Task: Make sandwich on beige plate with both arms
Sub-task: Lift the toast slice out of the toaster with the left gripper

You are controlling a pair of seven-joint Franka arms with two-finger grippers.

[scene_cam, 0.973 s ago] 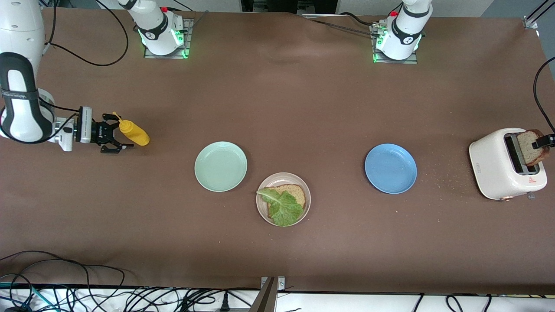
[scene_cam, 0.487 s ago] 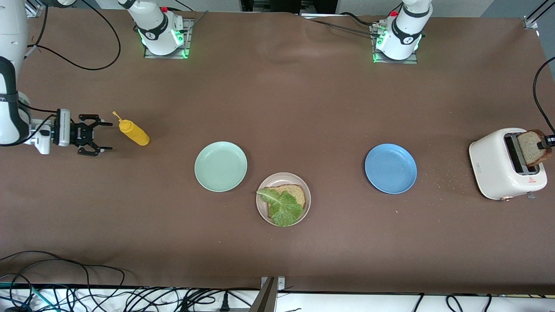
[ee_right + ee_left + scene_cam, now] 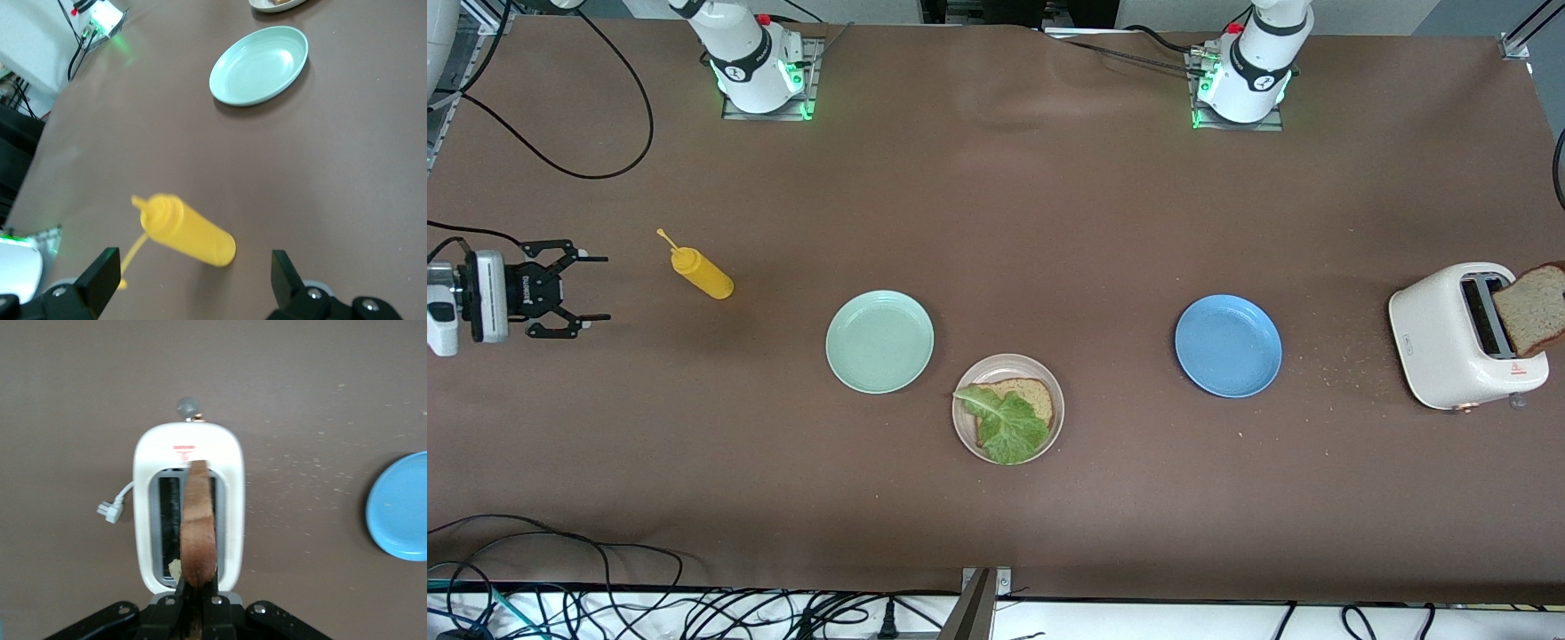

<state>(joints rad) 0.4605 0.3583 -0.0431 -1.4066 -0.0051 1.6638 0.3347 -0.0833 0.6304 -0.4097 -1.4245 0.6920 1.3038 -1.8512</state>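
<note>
Brown paper is covering the whole table (image 3: 1049,222), and nearest the front camera's edge the round pinkish-beige plate (image 3: 966,437) is sitting with one wholegrain bread slice (image 3: 1030,392) and a crinkled green lettuce leaf (image 3: 1005,425) lying on it. Just up from it, the mint green plate (image 3: 879,341) and the glossy blue plate (image 3: 1228,346) are resting, well apart. At the left arm's end, the left gripper (image 3: 193,603) is pinching a second brown bread slice (image 3: 1532,308) tight, over the white toaster (image 3: 1449,342). At the right arm's end, the right gripper (image 3: 585,288) is hanging with fingers spread wide, gripping nothing, near the tilted yellow squeeze bottle (image 3: 703,274).
</note>
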